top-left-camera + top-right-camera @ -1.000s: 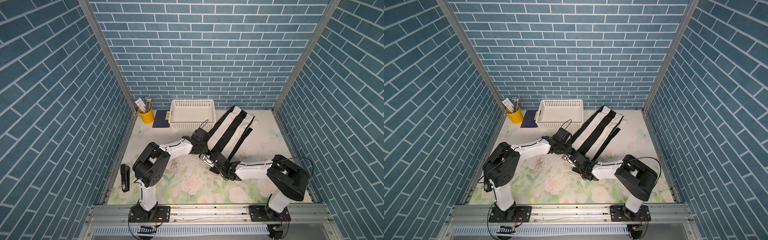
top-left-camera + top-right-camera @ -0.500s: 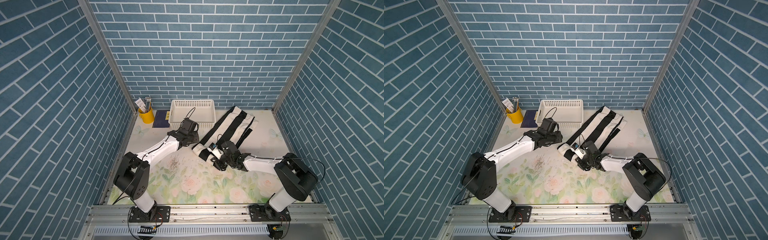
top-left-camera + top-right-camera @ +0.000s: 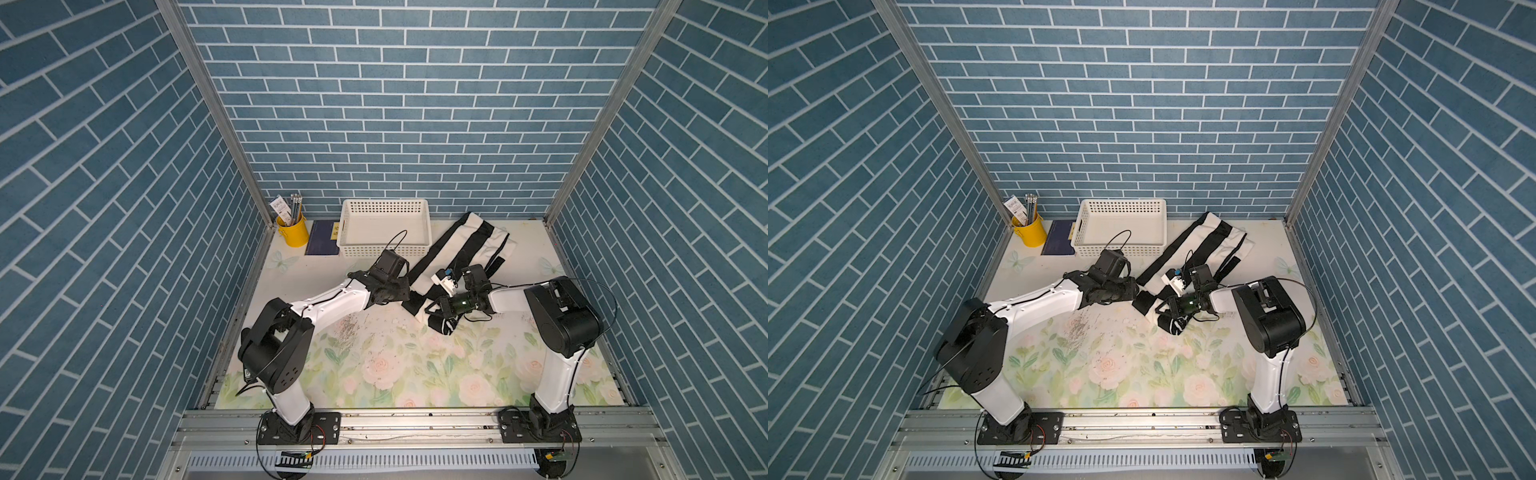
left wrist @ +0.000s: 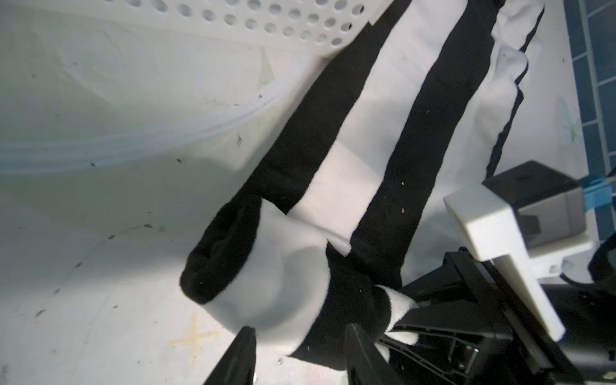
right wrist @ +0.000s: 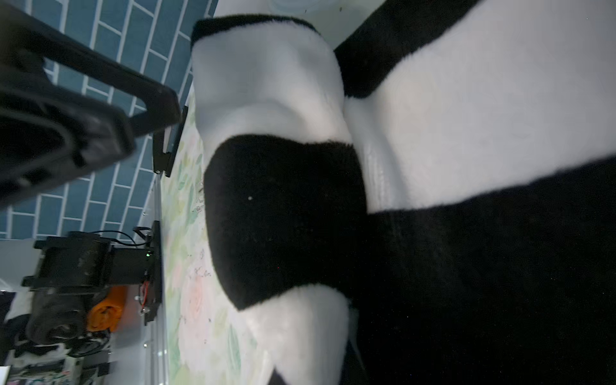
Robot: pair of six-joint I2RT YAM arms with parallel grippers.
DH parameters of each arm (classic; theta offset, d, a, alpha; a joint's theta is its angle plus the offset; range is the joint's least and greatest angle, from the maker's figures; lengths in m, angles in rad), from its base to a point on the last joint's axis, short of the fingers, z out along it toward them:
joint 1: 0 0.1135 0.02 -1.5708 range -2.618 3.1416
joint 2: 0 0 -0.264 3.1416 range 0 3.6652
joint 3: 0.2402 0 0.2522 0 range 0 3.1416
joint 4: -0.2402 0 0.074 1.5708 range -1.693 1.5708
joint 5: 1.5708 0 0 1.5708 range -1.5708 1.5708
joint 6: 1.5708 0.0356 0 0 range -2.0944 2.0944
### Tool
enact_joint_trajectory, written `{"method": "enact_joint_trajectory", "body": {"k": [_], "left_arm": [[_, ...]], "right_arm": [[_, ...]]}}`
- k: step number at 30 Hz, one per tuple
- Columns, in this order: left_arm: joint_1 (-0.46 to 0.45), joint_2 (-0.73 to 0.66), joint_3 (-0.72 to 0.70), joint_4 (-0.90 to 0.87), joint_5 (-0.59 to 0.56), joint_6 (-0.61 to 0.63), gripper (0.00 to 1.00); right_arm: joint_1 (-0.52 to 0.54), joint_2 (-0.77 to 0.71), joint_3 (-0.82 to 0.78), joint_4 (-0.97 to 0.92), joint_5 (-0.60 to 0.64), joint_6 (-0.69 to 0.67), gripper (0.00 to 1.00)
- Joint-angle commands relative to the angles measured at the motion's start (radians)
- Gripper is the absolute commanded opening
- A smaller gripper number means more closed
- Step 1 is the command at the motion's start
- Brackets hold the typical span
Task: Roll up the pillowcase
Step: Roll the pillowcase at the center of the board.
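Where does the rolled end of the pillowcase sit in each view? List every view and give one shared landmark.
Top view: rolled end just below the picture's middle.
Top view: same place.
Left wrist: lower middle of the picture.
Right wrist: fills the middle.
Landmark: white basket, in every view except the right wrist.

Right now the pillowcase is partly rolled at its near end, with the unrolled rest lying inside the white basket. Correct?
No. The pillowcase is partly rolled at its near end, but the unrolled rest lies on the table beside the white basket, not inside it. Both top views show this.
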Motion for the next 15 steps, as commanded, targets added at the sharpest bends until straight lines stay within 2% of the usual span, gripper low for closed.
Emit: {"method": "enact_joint_trajectory", "body": {"k": [1,6,9,11,15], "left_arm": [[-0.014,0.065,0.051,0.032,0.014,0.019,0.48],[-0.021,0.171,0.112,0.028,0.003,0.001,0.47],[-0.022,0.217,0.144,-0.002,-0.012,-0.012,0.46],[-0.021,0.231,0.15,-0.011,-0.014,-0.013,0.46],[-0.021,0.243,0.155,-0.011,-0.011,-0.014,0.46]], "right_arm": [[-0.029,0.042,0.0,-0.045,0.034,0.047,0.21],[-0.033,-0.001,-0.012,-0.049,0.074,0.048,0.39],[-0.027,-0.091,-0.028,-0.067,0.168,0.023,0.52],[-0.013,-0.175,-0.039,-0.091,0.283,-0.017,0.61],[0.07,-0.344,-0.072,-0.117,0.573,-0.14,0.72]]}}
